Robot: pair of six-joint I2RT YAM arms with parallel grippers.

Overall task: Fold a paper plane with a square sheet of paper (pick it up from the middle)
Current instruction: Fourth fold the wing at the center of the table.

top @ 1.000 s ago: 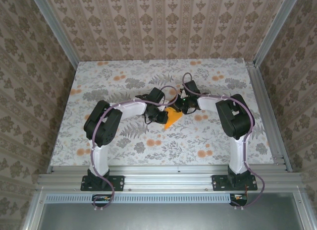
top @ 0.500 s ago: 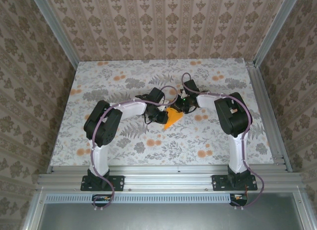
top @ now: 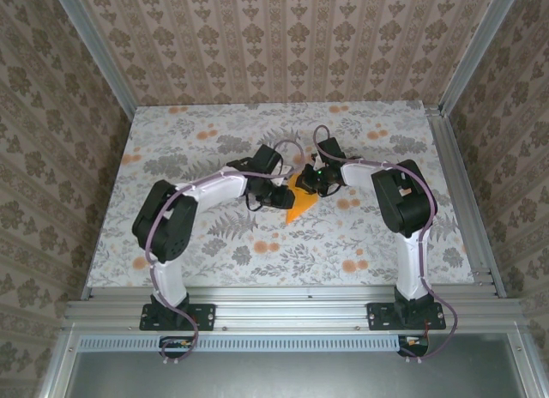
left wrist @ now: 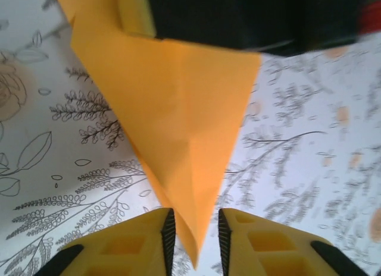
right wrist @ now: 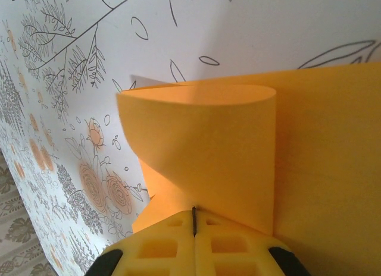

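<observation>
Orange sheet of paper creased into a pointed wedge

Bright orange paper against grey florals and beige wallpaper

The sheet of paper is plain, unmarked bright orange, shaded deeper where it curls over itself. The desk cloth is pale grey-white, printed with grey leaf sprays and small orange flowers. The left hand and right hand have yellow fingers; the arms are white with black joints and mauve cables. The walls carry beige-and-brown damask stripes, and the frame is silver.
</observation>
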